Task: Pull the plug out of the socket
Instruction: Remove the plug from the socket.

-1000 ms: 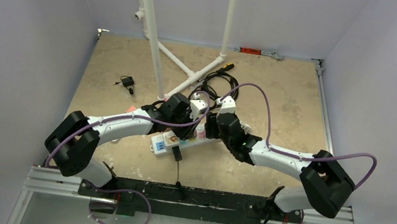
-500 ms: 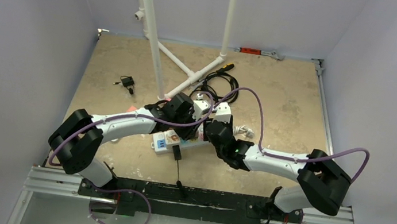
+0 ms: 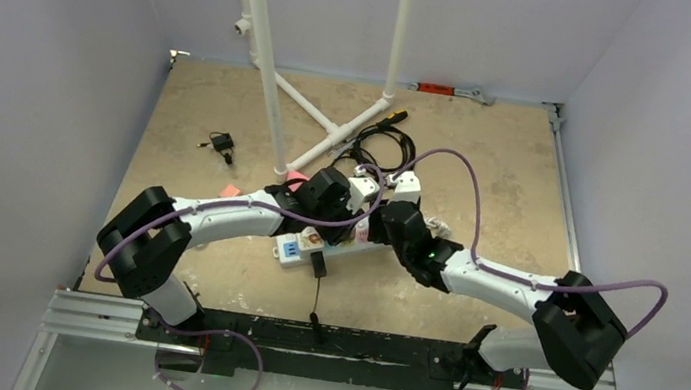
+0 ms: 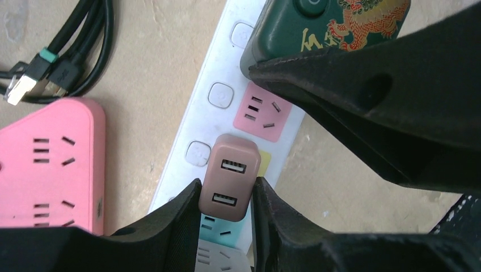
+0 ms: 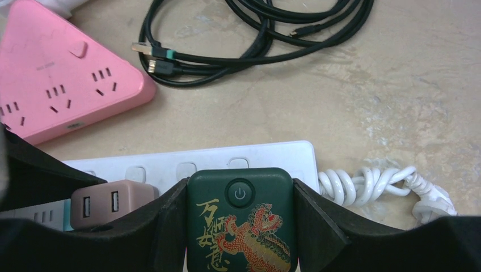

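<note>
A: Left wrist view: how many plugs are on the white strip [image 4: 195, 124]?
B: Three, a brown plug [image 4: 230, 170], a green plug [image 4: 317, 22] and a white plug. There are two strips; the other is a pink strip [image 4: 51, 153].
A: And the grippers?
B: The left gripper [image 4: 226, 190] pinches the brown plug between its fingers. The right gripper [image 5: 239, 195] clamps the green plug between its own.
</note>
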Controlling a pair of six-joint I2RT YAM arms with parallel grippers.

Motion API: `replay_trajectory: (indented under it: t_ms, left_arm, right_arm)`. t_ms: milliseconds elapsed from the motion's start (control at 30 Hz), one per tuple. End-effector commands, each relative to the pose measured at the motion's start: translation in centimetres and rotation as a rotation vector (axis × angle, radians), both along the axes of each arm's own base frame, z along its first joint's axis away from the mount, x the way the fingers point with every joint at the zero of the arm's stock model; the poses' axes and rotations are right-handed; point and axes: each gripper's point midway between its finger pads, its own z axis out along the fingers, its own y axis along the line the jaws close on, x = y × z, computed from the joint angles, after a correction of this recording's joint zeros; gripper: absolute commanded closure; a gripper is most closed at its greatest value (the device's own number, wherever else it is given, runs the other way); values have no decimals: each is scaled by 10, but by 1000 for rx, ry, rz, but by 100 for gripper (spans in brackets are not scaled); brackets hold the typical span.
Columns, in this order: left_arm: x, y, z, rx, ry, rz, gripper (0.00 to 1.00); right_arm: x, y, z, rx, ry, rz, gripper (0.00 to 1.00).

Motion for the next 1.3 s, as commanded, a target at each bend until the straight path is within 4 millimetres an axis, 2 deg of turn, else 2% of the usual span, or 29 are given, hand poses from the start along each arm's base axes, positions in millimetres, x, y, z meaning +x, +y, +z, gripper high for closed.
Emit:
replay_trajectory:
  t_ms: [0, 200, 333, 433, 500, 667, 867, 1000, 1267]
  left_arm:
    - [-34, 29, -55, 220, 117, -22, 100]
    - [-35, 16, -60, 244, 103, -53, 100]
    - [-34, 9, -62, 267, 72, -64, 100]
    - [-34, 5, -61, 260, 68, -61, 100]
    - [-33, 0, -59, 240, 66, -57, 100]
    - [-29, -11, -52, 198, 58, -60, 100]
    - [-31, -13, -54, 194, 66, -67, 100]
    - [-29, -10, -56, 213, 61, -64, 100]
    - [-28, -4, -63, 246, 64, -50, 100]
  right_arm:
    - [18, 6, 51, 185, -103, -9, 100]
    - [20, 4, 55, 192, -108, -17, 100]
    - [21, -18, 59, 147, -147, -95, 100]
    - [16, -25, 60, 157, -163, -118, 100]
    - [8, -25, 59, 156, -172, -136, 100]
    - [-19, -8, 43, 108, -149, -138, 100]
    - [-23, -5, 34, 75, -132, -169, 100]
    - [-24, -2, 46, 129, -142, -137, 100]
    - [-7, -34, 64, 254, -153, -141, 100]
